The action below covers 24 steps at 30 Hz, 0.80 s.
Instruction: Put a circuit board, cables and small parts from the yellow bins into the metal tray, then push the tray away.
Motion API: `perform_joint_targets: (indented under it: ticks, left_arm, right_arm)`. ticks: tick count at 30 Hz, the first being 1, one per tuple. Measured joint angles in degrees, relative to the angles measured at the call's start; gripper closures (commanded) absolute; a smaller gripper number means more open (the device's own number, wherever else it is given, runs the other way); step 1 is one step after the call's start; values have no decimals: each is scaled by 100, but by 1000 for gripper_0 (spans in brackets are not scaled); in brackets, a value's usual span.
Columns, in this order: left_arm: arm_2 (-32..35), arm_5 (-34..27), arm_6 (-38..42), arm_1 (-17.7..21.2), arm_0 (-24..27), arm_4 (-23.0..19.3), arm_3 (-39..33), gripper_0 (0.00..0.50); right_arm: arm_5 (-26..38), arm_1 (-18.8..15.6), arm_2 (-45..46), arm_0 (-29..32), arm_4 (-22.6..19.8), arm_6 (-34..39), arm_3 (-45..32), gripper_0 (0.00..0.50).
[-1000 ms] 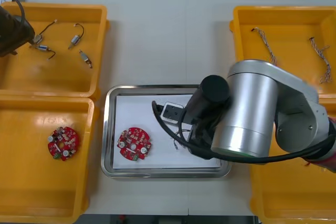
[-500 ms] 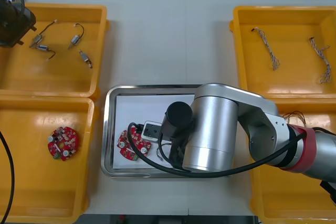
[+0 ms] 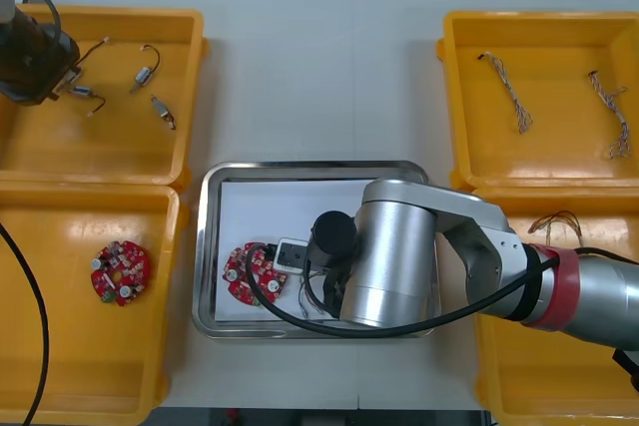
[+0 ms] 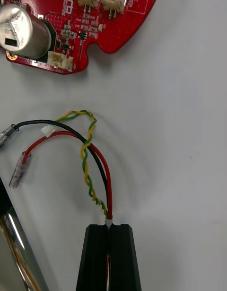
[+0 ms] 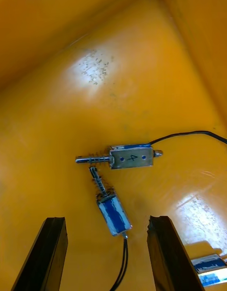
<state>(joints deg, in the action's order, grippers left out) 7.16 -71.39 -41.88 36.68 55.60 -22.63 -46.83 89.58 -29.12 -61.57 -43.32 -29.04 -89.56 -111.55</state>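
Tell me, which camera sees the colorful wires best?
The right wrist view: the wires lie spread on white, ends pinched in the right gripper. In the front view the right arm covers most of them. The left wrist view faces small metal parts in a bin.

The metal tray [image 3: 203, 256] has a shiny rim and a matt white lining, possibly paper. The yellow bins [image 3: 110, 147] look like glossy plastic. Small metal parts [image 5: 131, 157] gleam. The cable [image 4: 86, 144] is smooth-sheathed; the right claw [image 4: 109, 229] is matt black.
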Motion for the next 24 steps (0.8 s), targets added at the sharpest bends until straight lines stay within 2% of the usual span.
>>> perform_joint_targets:
  ticks: [4, 7, 9, 10, 12, 14, 15, 24]
  left_arm:
    - [3, 111, 0, -26, 72, 16, 315, 0]
    - [3, 147, 0, -58, 126, 44, 442, 0]
    - [3, 150, 0, -76, 134, 57, 447, 0]
    - [3, 152, 0, -85, 138, 59, 447, 0]
    - [3, 153, 0, -100, 151, 63, 447, 0]
    - [3, 154, 0, -116, 174, 69, 447, 0]
    - [3, 155, 0, -125, 185, 75, 447, 0]
    - [3, 153, 3, -159, 220, 127, 469, 0]
  right_arm:
    - [-3, 0, -10, 5, 21, 0, 15, 500]
    - [-9, 0, -10, 7, 38, 0, 15, 463]
    - [-14, 0, -10, 7, 70, 0, 15, 306]
    - [-16, 0, -10, 7, 91, 0, 15, 199]
    - [-19, 0, -10, 8, 128, 0, 15, 86]
    - [-21, 0, -10, 8, 146, 0, 15, 19]
    - [-21, 0, -10, 8, 152, 0, 15, 0]
    - [168, 1, 40, 8, 103, 0, -169, 0]
